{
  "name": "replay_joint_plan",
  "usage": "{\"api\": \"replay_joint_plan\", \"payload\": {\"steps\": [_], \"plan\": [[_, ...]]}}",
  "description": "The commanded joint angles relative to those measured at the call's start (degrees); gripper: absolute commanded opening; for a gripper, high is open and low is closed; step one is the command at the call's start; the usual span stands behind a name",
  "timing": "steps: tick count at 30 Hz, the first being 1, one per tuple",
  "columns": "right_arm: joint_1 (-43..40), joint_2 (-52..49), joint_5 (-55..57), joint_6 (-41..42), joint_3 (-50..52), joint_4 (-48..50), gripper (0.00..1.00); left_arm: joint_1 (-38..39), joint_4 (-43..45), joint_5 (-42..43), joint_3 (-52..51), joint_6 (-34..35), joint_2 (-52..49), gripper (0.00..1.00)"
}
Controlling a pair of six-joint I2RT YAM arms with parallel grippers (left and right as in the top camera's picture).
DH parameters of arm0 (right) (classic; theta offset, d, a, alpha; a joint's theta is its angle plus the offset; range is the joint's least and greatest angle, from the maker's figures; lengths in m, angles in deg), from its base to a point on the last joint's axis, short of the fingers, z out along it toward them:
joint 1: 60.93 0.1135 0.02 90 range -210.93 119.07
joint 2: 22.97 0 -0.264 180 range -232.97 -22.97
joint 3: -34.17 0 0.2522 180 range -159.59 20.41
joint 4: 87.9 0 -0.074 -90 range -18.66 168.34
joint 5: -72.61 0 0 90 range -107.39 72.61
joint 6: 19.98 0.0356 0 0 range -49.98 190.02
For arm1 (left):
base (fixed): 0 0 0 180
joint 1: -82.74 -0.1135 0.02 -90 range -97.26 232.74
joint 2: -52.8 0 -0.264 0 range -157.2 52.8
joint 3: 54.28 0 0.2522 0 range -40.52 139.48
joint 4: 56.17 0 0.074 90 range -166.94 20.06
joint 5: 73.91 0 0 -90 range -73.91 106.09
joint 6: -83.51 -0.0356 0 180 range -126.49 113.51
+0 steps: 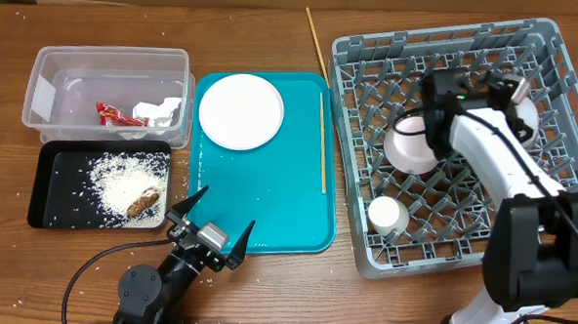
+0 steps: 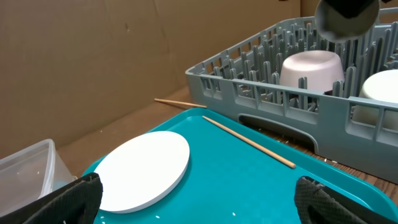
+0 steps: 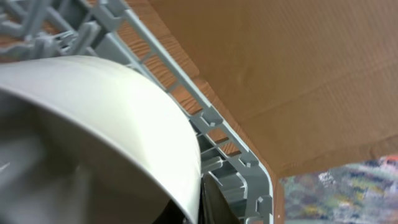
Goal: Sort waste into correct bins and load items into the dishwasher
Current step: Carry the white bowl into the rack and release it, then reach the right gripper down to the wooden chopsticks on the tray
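Note:
The grey dish rack (image 1: 563,145) at the right holds an upturned greyish-white bowl (image 1: 412,148) and a small white cup (image 1: 387,215). My right gripper (image 1: 507,93) reaches into the rack's far right part and is shut on the rim of a pale dish (image 1: 526,116), which fills the right wrist view (image 3: 93,112). My left gripper (image 1: 225,210) is open and empty over the front edge of the teal tray (image 1: 287,211). The round white plate (image 1: 240,111) and one chopstick (image 1: 323,144) lie on that tray. A second chopstick (image 1: 318,46) lies on the table.
The clear tub (image 1: 48,93) at the far left holds the red wrapper (image 1: 113,115) and the white paper scrap (image 1: 159,110). The black tray (image 1: 48,186) in front of it holds rice (image 1: 117,179) and a brown lump (image 1: 145,203). Cardboard walls stand behind the table.

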Motion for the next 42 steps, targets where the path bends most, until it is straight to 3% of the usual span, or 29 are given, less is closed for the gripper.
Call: {"api": "replay_joint_plan", "payload": {"steps": [1,3,5,12,16,21,24,32,42], "plan": [[3.39,-0.44,-2.89,0.09,0.87,-1.49,0.07,-0.57,0.22,0.61,-0.5,-0.85,0.55,1.0],[4.79,-0.42,-2.89,0.13,0.85,-2.34,0.2,-0.57,0.22,0.61,-0.5,-0.85,0.55,1.0],[6.01,-0.31,-2.93,0.76,0.83,-3.13,0.4,-0.57,0.22,0.61,-0.5,-0.85,0.55,1.0],[11.74,0.92,-12.28,5.11,-6.67,-12.87,0.41,-0.57,0.22,0.61,-0.5,-0.85,0.55,1.0],[16.65,1.55,-31.87,4.15,-16.57,-17.7,0.55,-0.57,0.22,0.61,-0.5,-0.85,0.55,1.0],[21.46,1.53,-67.8,-10.58,-21.75,-10.19,0.55,-0.57,0.22,0.61,-0.5,-0.85,0.55,1.0],[23.8,0.68,-80.15,-11.8,-20.63,-3.87,0.56,-0.57,0.22,0.61,-0.5,-0.85,0.55,1.0],[27.5,-6.95,-64.83,-9.66,-17.31,7.63,0.55,-0.57,0.22,0.61,-0.5,-0.85,0.55,1.0],[26.73,-17.4,-58.66,-10.47,-17.29,12.26,0.51,-0.57,0.22,0.61,-0.5,-0.85,0.55,1.0]]}}
